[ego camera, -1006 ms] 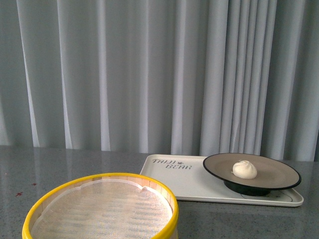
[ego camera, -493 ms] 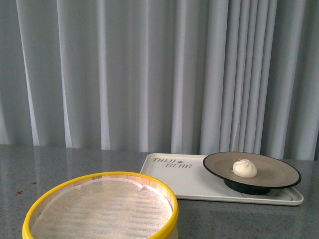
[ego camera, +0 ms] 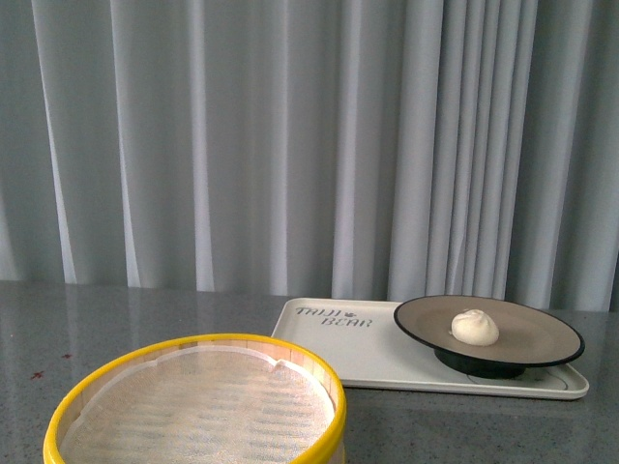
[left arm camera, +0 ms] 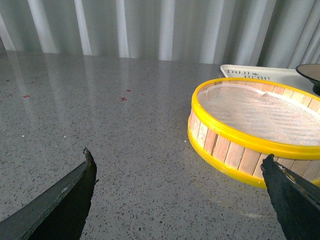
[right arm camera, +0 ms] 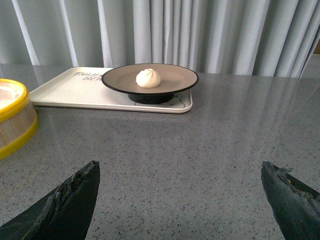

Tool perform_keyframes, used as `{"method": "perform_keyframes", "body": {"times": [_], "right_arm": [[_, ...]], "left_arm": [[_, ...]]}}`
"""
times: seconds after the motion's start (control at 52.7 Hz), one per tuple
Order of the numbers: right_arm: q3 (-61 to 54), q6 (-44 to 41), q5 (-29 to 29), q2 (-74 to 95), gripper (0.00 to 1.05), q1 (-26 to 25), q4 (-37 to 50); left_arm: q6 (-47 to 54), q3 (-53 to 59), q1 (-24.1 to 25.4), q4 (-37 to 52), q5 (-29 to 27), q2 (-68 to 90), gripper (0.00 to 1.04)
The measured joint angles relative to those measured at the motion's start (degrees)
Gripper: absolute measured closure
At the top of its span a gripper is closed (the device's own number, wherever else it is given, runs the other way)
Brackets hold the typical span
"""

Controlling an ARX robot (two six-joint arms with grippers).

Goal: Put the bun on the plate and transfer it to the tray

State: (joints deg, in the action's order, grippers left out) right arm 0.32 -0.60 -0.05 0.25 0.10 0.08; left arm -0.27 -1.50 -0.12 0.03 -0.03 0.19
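The white bun (ego camera: 475, 328) (right arm camera: 148, 78) rests on the black-rimmed plate (ego camera: 527, 333) (right arm camera: 175, 77). That plate stands on the right end of the cream tray (ego camera: 368, 348) (right arm camera: 65, 87). Neither arm shows in the front view. My left gripper (left arm camera: 177, 165) is open over bare tabletop beside the bamboo steamer, holding nothing. My right gripper (right arm camera: 180, 170) is open too, well back from the tray, with only grey table between its fingers.
An empty yellow-rimmed bamboo steamer (ego camera: 198, 406) (left arm camera: 255, 125) (right arm camera: 12, 115) sits at the front left of the grey speckled table (right arm camera: 200, 145). Grey curtains (ego camera: 309, 145) hang along the far edge.
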Motion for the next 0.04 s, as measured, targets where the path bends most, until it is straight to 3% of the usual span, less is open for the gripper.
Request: {"method": "perform_keyframes", "body": {"times": [0.038], "right_arm": [[0.0, 0.0, 0.0, 0.0, 0.09, 0.0, 0.0]], "left_arm": [[0.0, 0.0, 0.0, 0.0, 0.0, 0.0, 0.07]]}}
